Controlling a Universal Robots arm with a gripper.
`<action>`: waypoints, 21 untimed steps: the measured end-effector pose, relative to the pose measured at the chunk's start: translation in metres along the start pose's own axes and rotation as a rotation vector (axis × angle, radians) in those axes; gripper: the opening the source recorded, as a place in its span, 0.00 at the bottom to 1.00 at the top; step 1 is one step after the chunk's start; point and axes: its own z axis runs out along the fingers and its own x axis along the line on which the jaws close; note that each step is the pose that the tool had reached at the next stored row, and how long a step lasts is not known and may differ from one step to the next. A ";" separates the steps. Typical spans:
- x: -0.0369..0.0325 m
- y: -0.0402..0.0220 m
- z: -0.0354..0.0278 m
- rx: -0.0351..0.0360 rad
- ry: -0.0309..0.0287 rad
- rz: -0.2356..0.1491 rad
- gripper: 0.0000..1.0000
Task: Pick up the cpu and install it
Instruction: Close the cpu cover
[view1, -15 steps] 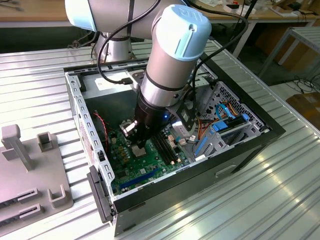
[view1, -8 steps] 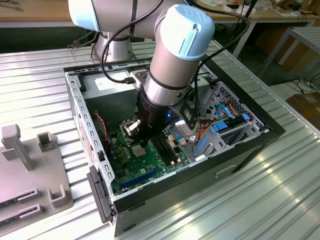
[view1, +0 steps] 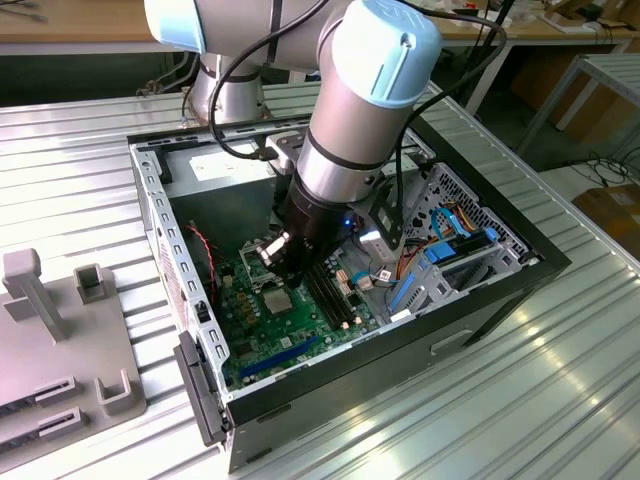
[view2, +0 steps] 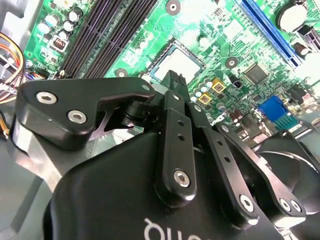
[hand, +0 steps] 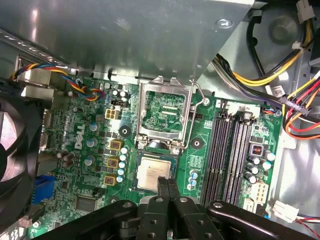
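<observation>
The cpu (hand: 150, 170) is a small silvery square lying flat in its socket on the green motherboard (hand: 90, 150), inside the open computer case (view1: 400, 345). It also shows in the second wrist view as the cpu (view2: 182, 62) and in the exterior view as the cpu (view1: 277, 299). The socket's metal load plate (hand: 165, 112) is hinged up and open beside it. My gripper (hand: 165, 182) hangs just over the chip's edge with its two black fingers pressed together and nothing between them. The fingertips (view2: 175, 82) point down at the chip.
Black memory slots (hand: 232, 150) run beside the socket. Coloured cable bundles (hand: 295, 100) and a drive cage (view1: 450, 255) crowd one side of the case, and a black fan (hand: 12, 145) sits on the other. A grey fixture tray (view1: 60, 340) lies outside on the exterior view's left.
</observation>
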 end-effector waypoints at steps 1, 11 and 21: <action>-0.0007 0.0000 0.0000 0.0000 0.0000 -0.001 0.11; -0.0156 0.0067 -0.0165 0.0025 0.0053 -0.045 0.11; -0.0157 0.0081 -0.0166 0.0194 0.0081 -0.044 0.11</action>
